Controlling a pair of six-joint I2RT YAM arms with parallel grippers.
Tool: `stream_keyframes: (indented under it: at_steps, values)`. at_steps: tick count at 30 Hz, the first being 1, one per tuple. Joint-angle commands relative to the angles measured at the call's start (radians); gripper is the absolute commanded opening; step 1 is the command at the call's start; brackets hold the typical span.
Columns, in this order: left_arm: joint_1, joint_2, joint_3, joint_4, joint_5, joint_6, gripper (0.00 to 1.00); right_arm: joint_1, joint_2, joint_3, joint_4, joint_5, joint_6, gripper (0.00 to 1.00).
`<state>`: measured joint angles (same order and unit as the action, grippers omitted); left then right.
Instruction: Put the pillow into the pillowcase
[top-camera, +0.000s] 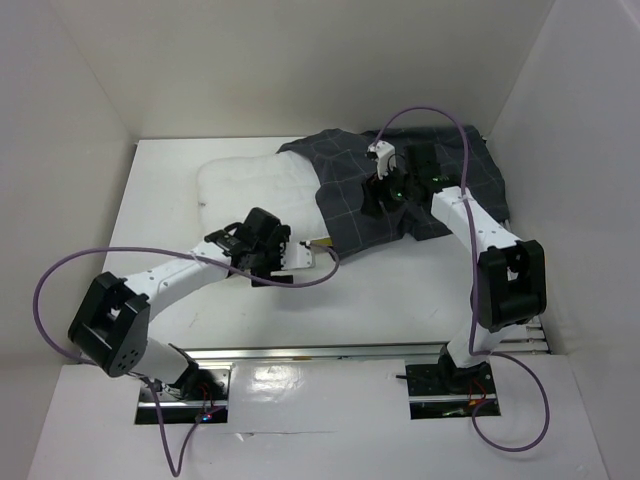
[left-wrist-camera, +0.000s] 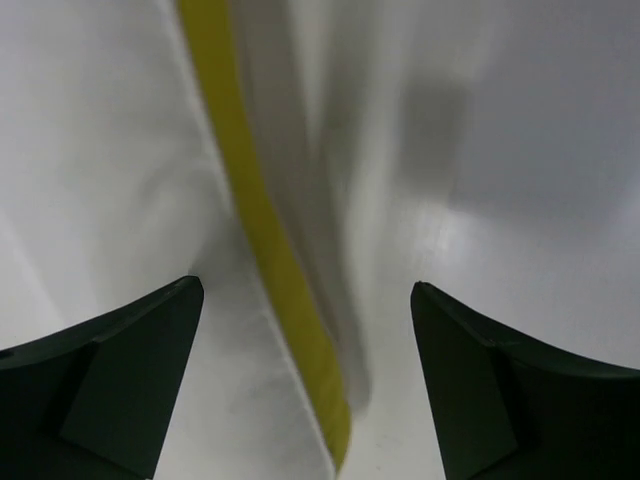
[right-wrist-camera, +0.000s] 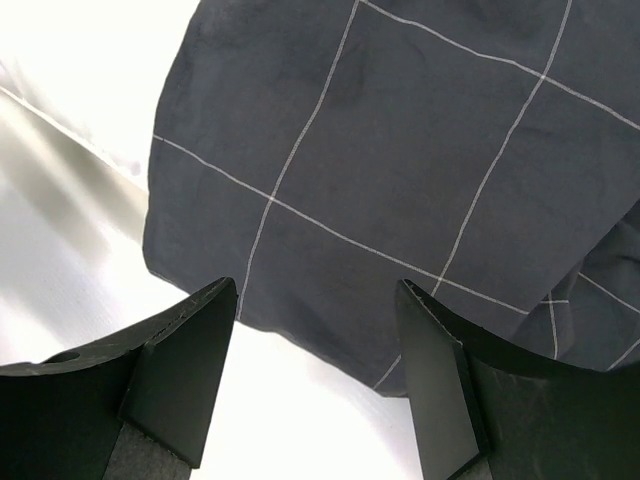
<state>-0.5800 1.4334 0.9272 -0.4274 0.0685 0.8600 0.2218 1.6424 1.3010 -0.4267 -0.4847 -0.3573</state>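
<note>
The white pillow (top-camera: 250, 185) lies at the back left of the table, its right part covered by the dark grid-patterned pillowcase (top-camera: 400, 190). My left gripper (top-camera: 288, 256) is open at the pillow's near edge. In the left wrist view its open gripper (left-wrist-camera: 305, 300) straddles the pillow's yellow trim (left-wrist-camera: 270, 230), with the white pillow (left-wrist-camera: 100, 150) to the left. My right gripper (top-camera: 383, 195) is open over the pillowcase. In the right wrist view the open gripper (right-wrist-camera: 315, 290) hovers at the near hem of the pillowcase (right-wrist-camera: 400, 150), and it holds nothing.
White walls enclose the table (top-camera: 380, 300) on the left, back and right. The pillowcase bunches against the back right corner (top-camera: 470, 150). Purple cables loop from both arms. The dark pillowcase shows under the right gripper (right-wrist-camera: 300, 420).
</note>
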Motion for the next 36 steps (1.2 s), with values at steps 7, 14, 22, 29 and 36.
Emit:
stream_keyframes:
  at_steps: [7,14,22,29,36]
  values:
    - [-0.018,0.154,0.047,0.446,-0.226,-0.064,0.99,-0.006,-0.047,0.006,0.043,0.001,0.015,0.72]
    - [0.003,0.236,0.159,0.304,-0.129,-0.13,0.99,-0.015,-0.047,0.015,0.032,0.021,0.015,0.72]
    - [0.034,0.03,0.122,0.125,-0.159,-0.207,0.99,-0.024,-0.056,0.015,0.023,0.031,0.004,0.72]
    - [0.034,-0.074,0.088,-0.007,-0.2,-0.271,0.99,-0.024,-0.021,0.033,0.032,0.0,0.004,0.72]
    - [0.034,-0.114,-0.037,0.064,-0.318,-0.273,0.99,-0.024,0.027,0.08,0.032,-0.009,0.004,0.72]
